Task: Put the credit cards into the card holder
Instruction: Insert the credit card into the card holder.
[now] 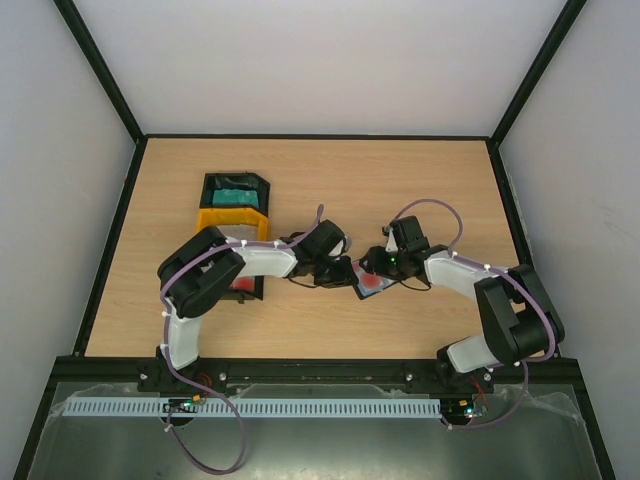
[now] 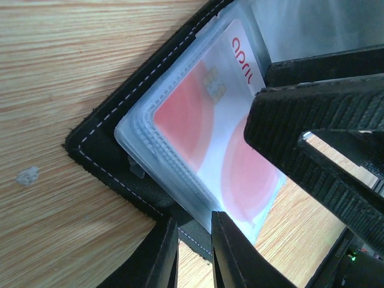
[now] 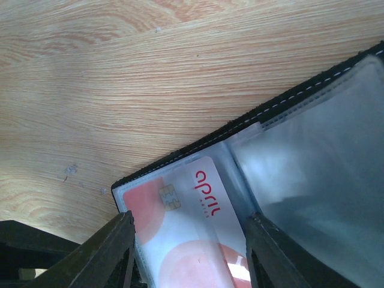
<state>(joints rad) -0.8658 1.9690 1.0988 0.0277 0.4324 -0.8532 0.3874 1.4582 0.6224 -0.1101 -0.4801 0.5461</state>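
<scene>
The stitched edge of the open card holder (image 2: 105, 147) is being pinched by the left hand (image 2: 193, 255), its jaws nearly closed. The red-and-white card (image 3: 180, 222) is being straddled by the right hand (image 3: 189, 252), jaws half open. Whether its edges are being squeezed cannot be told. Just ahead of both hands, the card is being held in a clear sleeve (image 2: 137, 129). By this judgement the insertion is being completed. A release is being called for next, then a reach for the teal card (image 1: 236, 196), well beyond the left hand.

Robot lab bench (boxed in)
Wooden tabletop (image 1: 420, 180) walled by white panels (image 1: 300, 60) in black framing; left arm (image 1: 200, 285) and right arm (image 1: 505, 320) bolted at its near edge, by a slotted cable duct (image 1: 300, 408).
</scene>
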